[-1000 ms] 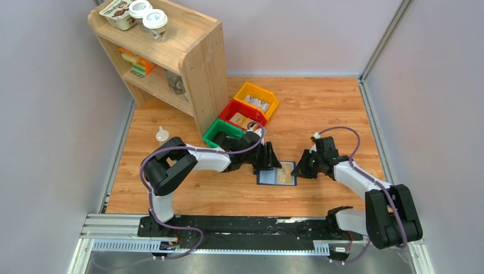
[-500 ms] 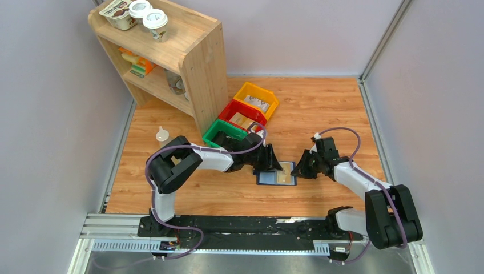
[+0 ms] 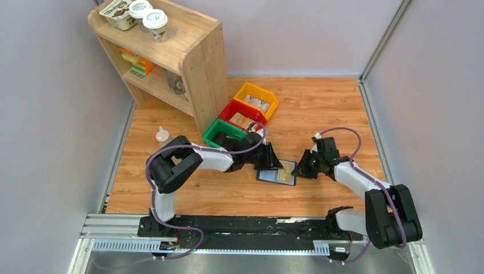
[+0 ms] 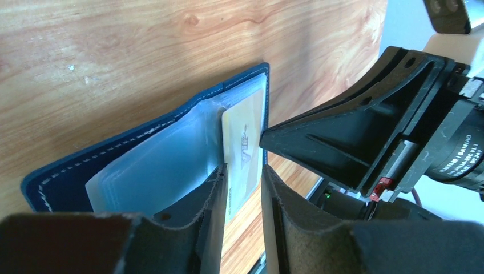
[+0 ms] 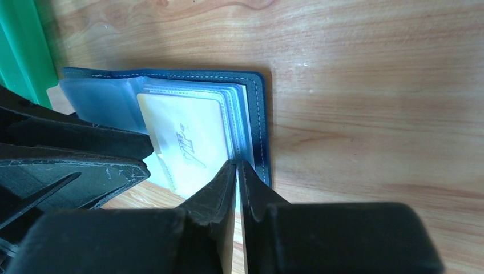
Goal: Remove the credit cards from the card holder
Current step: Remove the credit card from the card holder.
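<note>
The navy card holder (image 3: pixel 279 176) lies open on the wooden table between my two grippers, slightly turned. In the left wrist view its blue cover (image 4: pixel 68 177) and clear sleeves show. A tan credit card (image 4: pixel 245 134) sticks part way out of a sleeve. My left gripper (image 4: pixel 242 170) has its jaws narrowly apart, with the card's corner between them. It sits at the holder's far edge, near the middle. My right gripper (image 5: pixel 237 163) is shut on the holder's right edge (image 5: pixel 259 114), beside the card (image 5: pixel 182 137). From above it (image 3: pixel 298 169) is at the holder's right side.
Green (image 3: pixel 220 132), red (image 3: pixel 242 117) and yellow (image 3: pixel 257 97) bins stand in a row just behind the left gripper. A wooden shelf (image 3: pixel 171 51) with cups stands at the back left. A small white object (image 3: pixel 162 135) lies on the table's left.
The card holder has turned slightly, its left end swinging up. My left gripper has edged right over the holder's far edge. The right arm has barely moved.
</note>
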